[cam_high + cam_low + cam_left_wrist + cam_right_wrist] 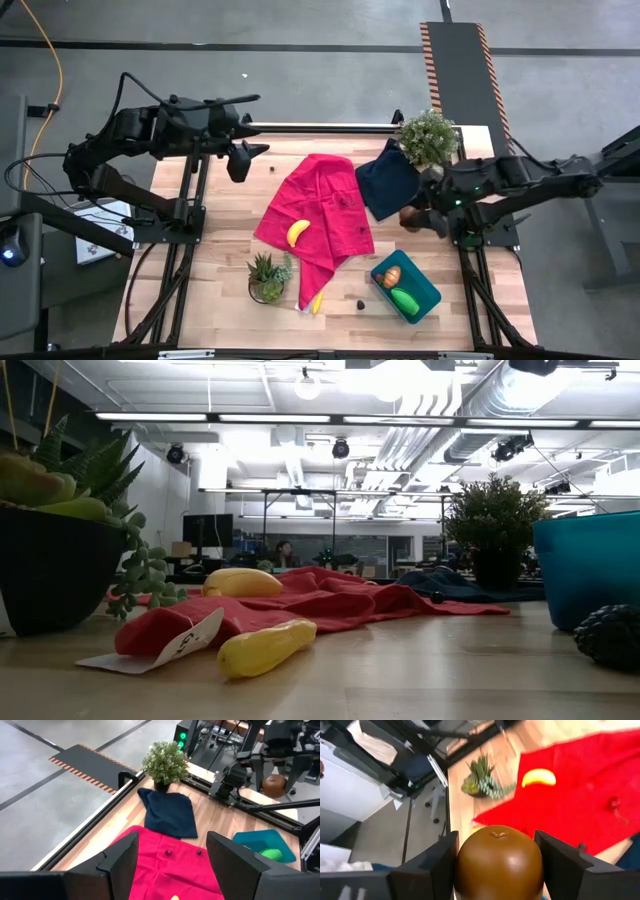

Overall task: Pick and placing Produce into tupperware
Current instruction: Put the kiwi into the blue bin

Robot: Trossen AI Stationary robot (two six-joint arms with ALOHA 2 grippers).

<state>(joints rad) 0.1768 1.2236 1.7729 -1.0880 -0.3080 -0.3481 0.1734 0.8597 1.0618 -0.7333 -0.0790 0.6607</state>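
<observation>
My right gripper (418,216) is shut on a round brown piece of produce (499,862), above the table by the navy cloth (388,180). The teal tupperware (428,290) stands at the near right and holds an orange piece (391,277) and a green piece (405,300). One yellow banana (297,232) lies on the red cloth (325,200). Another banana (317,302) lies at that cloth's near edge. My left gripper (243,160) hangs open over the table's far left, with nothing between its fingers (122,862). My right gripper pinches the brown piece between its two fingers, one on each rounded side (462,865). The fingers slant down from the table's right side. The piece (274,784) is lifted clear of the table, with its stem dimple (497,835) facing away from the wrist.
A leafy potted plant (428,137) stands at the far right, next to the navy cloth. A succulent pot (268,277) stands near the front, left of the red cloth's lower end. A small dark object (362,300) lies left of the tupperware. A white label (185,643) sticks out by the near banana.
</observation>
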